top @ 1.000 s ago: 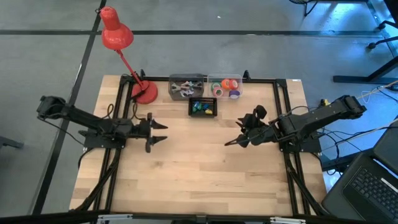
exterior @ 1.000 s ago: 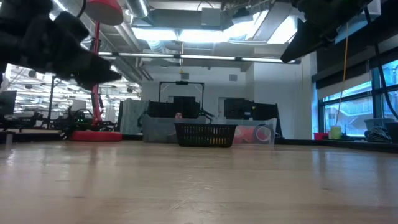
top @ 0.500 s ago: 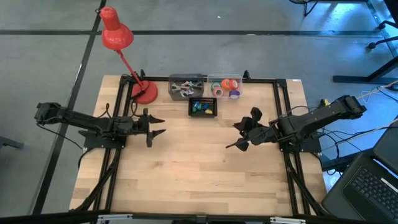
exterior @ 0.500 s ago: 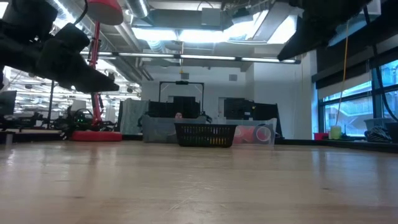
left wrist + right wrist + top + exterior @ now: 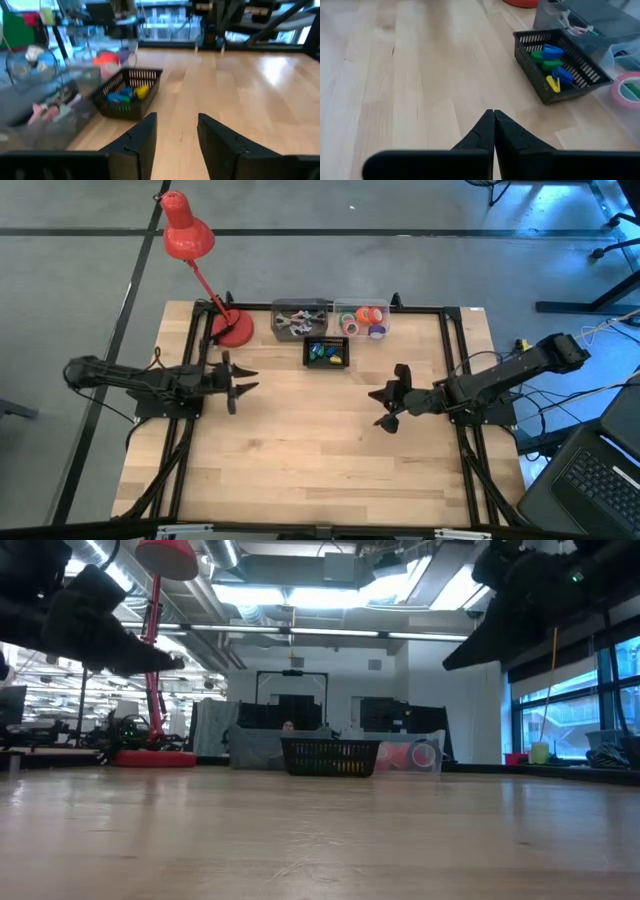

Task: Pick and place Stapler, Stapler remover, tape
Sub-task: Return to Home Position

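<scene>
**Q:** What is at the far left?

**A:** A red lamp [image 5: 187,232] stands at the table's [image 5: 300,460] back left corner, clear of the working area. In front of it the left gripper [image 5: 240,383] hangs over bare wood. Its fingers are parted by a modest gap, with nothing between them.

**Q:** And the task things?

**A:** All are at the middle of the back edge, sorted by kind. A grey bin [image 5: 275,320] holds the removers [image 5: 297,323]. Just in front of it, a black bin [image 5: 306,353] holds the staplers [image 5: 322,352], blue, green and yellow. Right of the grey bin, a clear box [image 5: 336,322] holds the tape [image 5: 367,314]. Nothing loose lies on the wood, so the sorting looks finished.

**Q:** And on the right?

**A:** The right gripper [image 5: 493,116] hangs above the table, right of the bins. Its fingers are pressed together and it carries nothing.

**Q:** Why are the arms held like that?

**A:** Probably because there is nothing left to pick up. Both are empty, off the surface and well apart from the bins, which suits arms going to rest.
</scene>
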`<state>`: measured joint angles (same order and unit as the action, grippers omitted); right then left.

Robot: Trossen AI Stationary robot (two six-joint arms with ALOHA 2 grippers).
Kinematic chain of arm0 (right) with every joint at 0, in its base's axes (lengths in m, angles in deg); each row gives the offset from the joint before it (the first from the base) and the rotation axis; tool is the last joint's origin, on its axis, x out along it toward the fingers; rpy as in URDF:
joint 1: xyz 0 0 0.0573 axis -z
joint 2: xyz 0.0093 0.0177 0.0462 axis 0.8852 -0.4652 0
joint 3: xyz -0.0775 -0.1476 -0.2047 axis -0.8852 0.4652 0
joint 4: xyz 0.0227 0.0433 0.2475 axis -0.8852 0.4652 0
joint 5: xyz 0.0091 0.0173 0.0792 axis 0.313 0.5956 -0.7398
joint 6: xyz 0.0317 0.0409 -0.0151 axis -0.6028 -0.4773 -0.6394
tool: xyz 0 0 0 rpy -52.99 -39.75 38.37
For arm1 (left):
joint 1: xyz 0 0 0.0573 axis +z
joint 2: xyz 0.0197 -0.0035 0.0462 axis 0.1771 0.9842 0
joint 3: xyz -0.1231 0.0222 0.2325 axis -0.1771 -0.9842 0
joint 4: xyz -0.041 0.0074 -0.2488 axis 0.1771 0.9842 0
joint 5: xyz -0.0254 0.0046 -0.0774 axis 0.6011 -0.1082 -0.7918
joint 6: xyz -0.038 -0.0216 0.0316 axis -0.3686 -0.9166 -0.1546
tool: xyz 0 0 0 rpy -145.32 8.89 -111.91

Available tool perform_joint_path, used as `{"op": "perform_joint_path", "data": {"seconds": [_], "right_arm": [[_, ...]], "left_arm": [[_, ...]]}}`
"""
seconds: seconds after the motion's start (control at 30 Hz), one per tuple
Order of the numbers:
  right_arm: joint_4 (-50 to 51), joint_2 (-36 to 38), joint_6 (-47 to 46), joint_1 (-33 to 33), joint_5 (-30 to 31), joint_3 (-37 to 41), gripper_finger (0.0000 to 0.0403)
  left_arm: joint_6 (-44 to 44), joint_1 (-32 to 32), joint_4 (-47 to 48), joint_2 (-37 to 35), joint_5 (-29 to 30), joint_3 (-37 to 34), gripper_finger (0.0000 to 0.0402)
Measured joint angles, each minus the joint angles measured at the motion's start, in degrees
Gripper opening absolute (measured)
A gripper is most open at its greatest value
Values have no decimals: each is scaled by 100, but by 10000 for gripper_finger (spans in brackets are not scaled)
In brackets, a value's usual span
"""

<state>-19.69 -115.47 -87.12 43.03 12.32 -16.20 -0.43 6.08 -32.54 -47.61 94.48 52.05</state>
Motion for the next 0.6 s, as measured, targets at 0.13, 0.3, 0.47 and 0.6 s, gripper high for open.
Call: {"op": "perform_joint_path", "data": {"seconds": [0.13,0.3,0.47,0.6], "right_arm": [[-505,31,133,0,-13,328,5],[-1294,156,403,0,-150,743,2],[-2119,274,789,177,-704,1088,2],[-2307,341,866,513,-1110,1294,1]], "left_arm": [[127,10,0,-216,-24,0,122],[25,11,3,-187,-43,0,113],[235,11,3,-173,-51,0,112],[224,11,5,-175,-73,0,115]]}}
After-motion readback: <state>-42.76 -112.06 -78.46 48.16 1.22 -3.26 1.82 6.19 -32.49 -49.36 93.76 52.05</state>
